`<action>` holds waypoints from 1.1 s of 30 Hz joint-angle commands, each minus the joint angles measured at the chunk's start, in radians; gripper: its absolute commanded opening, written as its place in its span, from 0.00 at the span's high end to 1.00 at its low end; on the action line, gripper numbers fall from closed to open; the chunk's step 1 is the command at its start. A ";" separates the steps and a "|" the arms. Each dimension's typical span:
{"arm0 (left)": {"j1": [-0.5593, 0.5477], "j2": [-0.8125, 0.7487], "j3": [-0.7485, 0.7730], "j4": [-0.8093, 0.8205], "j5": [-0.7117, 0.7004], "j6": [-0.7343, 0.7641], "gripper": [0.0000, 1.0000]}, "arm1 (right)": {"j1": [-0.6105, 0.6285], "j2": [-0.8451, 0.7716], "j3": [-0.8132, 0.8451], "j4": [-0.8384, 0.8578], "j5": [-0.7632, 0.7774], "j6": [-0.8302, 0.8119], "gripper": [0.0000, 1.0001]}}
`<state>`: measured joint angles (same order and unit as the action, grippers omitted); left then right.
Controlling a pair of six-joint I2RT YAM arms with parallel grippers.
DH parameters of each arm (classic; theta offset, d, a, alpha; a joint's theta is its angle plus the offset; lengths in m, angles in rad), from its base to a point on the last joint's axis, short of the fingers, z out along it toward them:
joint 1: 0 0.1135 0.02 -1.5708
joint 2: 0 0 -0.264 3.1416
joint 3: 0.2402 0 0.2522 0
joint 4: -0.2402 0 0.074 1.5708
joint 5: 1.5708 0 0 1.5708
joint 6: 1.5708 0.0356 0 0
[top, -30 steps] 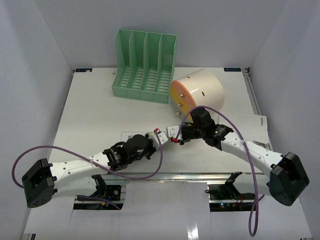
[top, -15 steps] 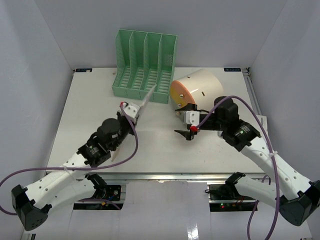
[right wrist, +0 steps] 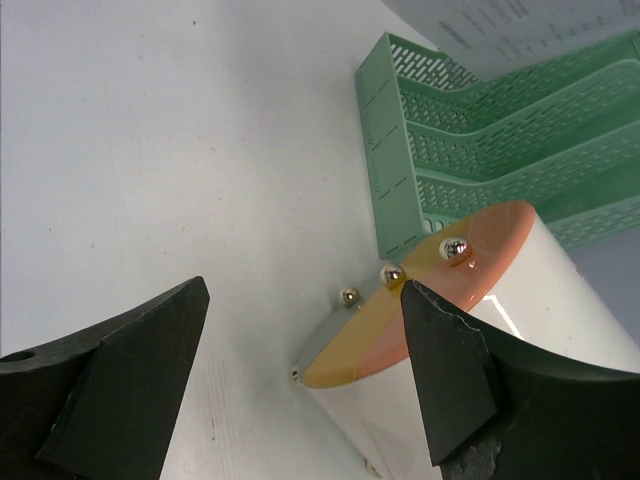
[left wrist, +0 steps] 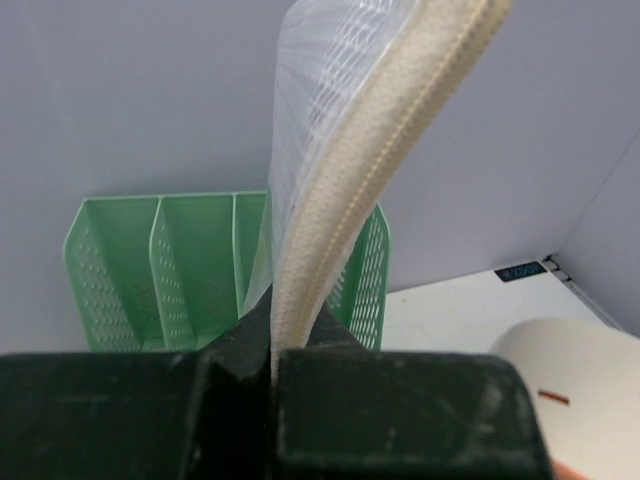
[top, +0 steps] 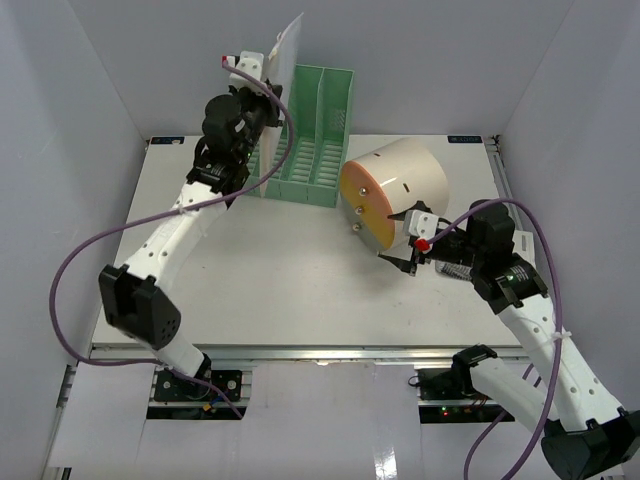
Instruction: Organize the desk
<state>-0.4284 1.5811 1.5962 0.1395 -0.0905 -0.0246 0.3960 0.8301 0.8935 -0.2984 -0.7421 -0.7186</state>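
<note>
The white desk [top: 250, 250] fills the floor of the cell. My left gripper [top: 262, 90] is raised high above the green file rack [top: 310, 140] at the back and is shut on a clear mesh zip pouch [top: 284, 50] with a cream zipper [left wrist: 340, 190], which stands up from the jaws over the rack [left wrist: 180, 260]. My right gripper [top: 402, 250] is open and empty, well above the desk at the front face of the cream cylindrical drawer box [top: 395, 185]; the box's orange and yellow front with metal knobs [right wrist: 420, 300] lies between the fingers.
White walls enclose the desk on three sides. A metal rail [top: 320, 352] runs along the front edge. The rack stands at the back centre, the drawer box lies on its side to its right [right wrist: 560, 330].
My left arm has swung from the front of the desk up and back, carrying the pouch above the rack. My right gripper has drawn back right and now sits by the drawer box's face.
</note>
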 commanded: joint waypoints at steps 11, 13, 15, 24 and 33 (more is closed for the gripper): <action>0.091 0.238 0.259 0.173 0.199 -0.172 1.00 | -0.078 -0.031 -0.086 0.025 -0.092 0.027 0.16; 0.094 0.234 0.264 0.176 0.220 -0.188 1.00 | -0.078 -0.025 -0.089 0.029 -0.095 0.028 0.16; 0.093 0.222 0.262 0.195 0.247 -0.204 1.00 | -0.083 -0.022 -0.098 0.038 -0.099 0.029 0.16; 0.129 0.272 0.321 0.202 0.282 -0.284 1.00 | -0.094 -0.016 -0.114 0.065 -0.108 0.044 0.16; 0.137 0.277 0.353 0.227 0.312 -0.334 1.00 | -0.100 -0.014 -0.142 0.080 -0.107 0.042 0.16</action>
<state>-0.2945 1.8897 1.8983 0.2787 0.1917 -0.3181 0.3027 0.8199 0.7673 -0.2592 -0.8292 -0.6865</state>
